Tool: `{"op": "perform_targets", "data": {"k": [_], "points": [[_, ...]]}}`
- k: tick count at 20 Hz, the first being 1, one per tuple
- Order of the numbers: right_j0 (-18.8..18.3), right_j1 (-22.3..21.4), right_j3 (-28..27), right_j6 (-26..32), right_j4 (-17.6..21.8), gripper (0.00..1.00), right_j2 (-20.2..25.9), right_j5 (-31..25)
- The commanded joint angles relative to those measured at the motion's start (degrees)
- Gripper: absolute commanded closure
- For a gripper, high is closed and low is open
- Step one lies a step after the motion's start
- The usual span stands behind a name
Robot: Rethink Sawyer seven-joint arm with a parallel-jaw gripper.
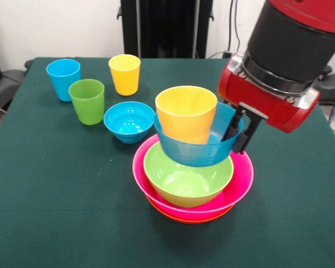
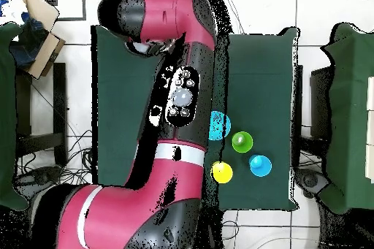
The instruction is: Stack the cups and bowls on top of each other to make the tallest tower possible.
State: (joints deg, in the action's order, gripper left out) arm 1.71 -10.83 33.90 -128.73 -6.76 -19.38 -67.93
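Observation:
The tower stands front of centre: a wide orange bowl at the bottom, a large pink bowl in it, a lime green bowl in that. Over the lime bowl sits a small blue bowl, slightly tilted, with a squat yellow-orange cup standing in it. My gripper is shut on this blue bowl's right rim, one finger inside and one outside. I cannot tell whether the bowl rests on the lime one. In the overhead view the arm hides the tower and the gripper.
To the left of the tower stand a second small blue bowl, a green cup, a light blue cup and a yellow cup, all upright on the green cloth.

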Motion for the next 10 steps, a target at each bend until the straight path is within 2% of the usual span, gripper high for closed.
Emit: {"op": "perform_targets", "data": {"k": [1,5,10], "points": [[-1.9,-1.5,11.2,17.0,5.1,1.00,7.1,5.9],[-2.1,-2.4,13.9,17.6,5.6,1.00,7.7,8.3],[-2.1,-3.1,15.8,17.7,6.0,1.00,8.4,8.7]]}}
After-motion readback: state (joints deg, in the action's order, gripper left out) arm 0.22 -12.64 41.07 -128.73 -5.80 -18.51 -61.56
